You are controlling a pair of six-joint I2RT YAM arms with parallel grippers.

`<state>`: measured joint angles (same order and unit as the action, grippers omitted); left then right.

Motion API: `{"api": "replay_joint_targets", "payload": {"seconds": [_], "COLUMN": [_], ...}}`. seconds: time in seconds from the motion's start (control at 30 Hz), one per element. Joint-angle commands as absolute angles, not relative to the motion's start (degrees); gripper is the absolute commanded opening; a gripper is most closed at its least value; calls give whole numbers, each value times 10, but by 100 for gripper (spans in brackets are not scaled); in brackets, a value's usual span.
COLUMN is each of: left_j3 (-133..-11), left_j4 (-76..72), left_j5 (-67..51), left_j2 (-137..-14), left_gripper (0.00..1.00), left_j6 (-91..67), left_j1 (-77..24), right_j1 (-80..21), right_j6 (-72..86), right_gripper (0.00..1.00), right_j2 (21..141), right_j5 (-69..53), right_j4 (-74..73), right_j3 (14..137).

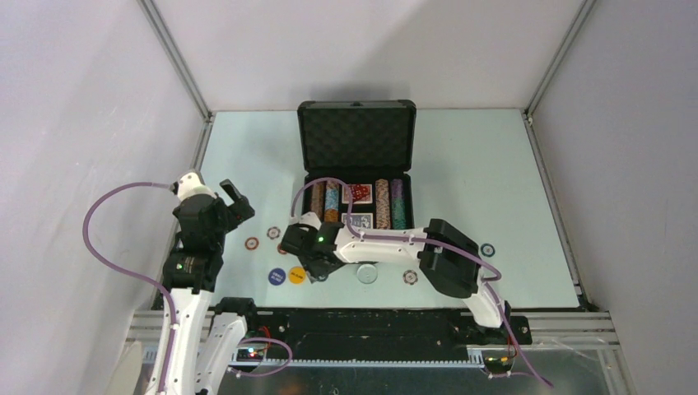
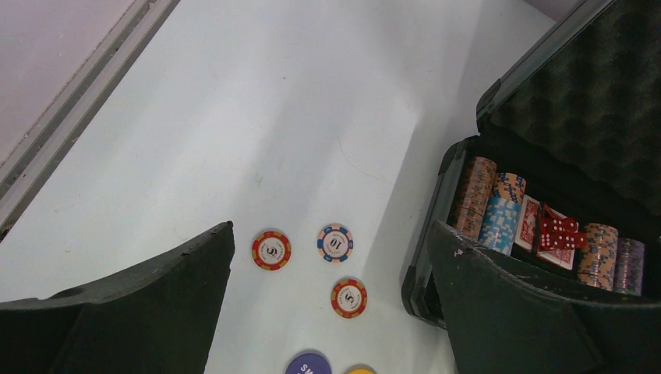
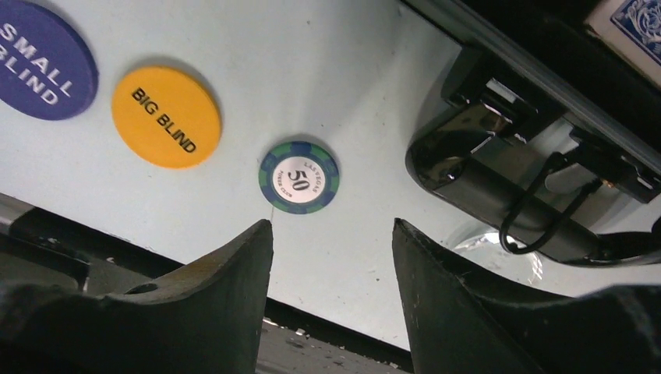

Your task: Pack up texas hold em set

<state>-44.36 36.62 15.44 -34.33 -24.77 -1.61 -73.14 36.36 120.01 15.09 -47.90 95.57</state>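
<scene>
Open black case at the rear middle of the tabletop, foam-lined lid upright. Its tray holds rows of striped chips standing on edge. Between the rows lie a red-backed deck with red dice on it and, nearer the front, a blue-backed deck.

The right claw hangs low over the tabletop just before the case's front wall, fingers parted and gripping nothing. A green-and-blue 50 chip lies flat just beyond the gap, touched by neither finger. Beside that chip are the yellow BIG BLIND button and the blue SMALL BLIND button.

The left claw is raised at the left of the case, spread wide and empty. Below it lie two red 5 chips and a blue-and-orange 10 chip (all flat, none touching another).

Also loose on the tabletop are a white disc, a chip just right of it and a chip far right.
</scene>
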Motion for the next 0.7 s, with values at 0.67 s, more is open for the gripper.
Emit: {"api": "replay_joint_targets", "payload": {"seconds": [0.67], "left_j3": [-446], "left_j4": [358], "left_j5": [163], "left_j2": [-340], "left_gripper": [98], "left_j6": [-231], "left_j1": [-11], "right_j1": [-730], "right_j6": [346], "right_gripper": [53], "right_j2": [1295], "right_j5": [124], "right_j4": [-487], "right_j3": [1021]}}
